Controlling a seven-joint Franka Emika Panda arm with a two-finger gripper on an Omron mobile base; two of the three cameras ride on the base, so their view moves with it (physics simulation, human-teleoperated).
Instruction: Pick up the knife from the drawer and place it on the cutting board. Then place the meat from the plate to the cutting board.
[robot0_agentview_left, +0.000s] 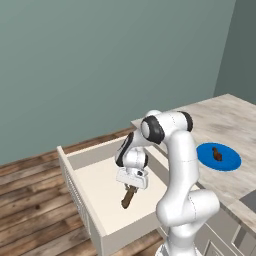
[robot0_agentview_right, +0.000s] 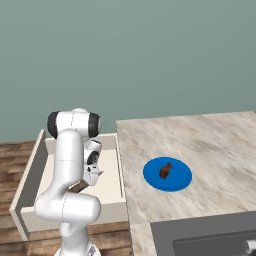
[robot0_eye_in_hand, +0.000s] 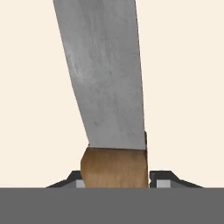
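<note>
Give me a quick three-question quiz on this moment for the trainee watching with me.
1. True or false: the meat lies on the blue plate.
2. Which part of the knife sits between the gripper fingers: (a) the blade tip, (b) the wooden handle, (c) neither?
3. Fill in: the knife lies inside the open ______.

Key: 1. true. 2. b. 3. drawer.

A marbled counter (robot0_agentview_right: 215, 145), wood floor (robot0_agentview_left: 30, 200) and grey-green wall (robot0_agentview_left: 100, 60).
</note>
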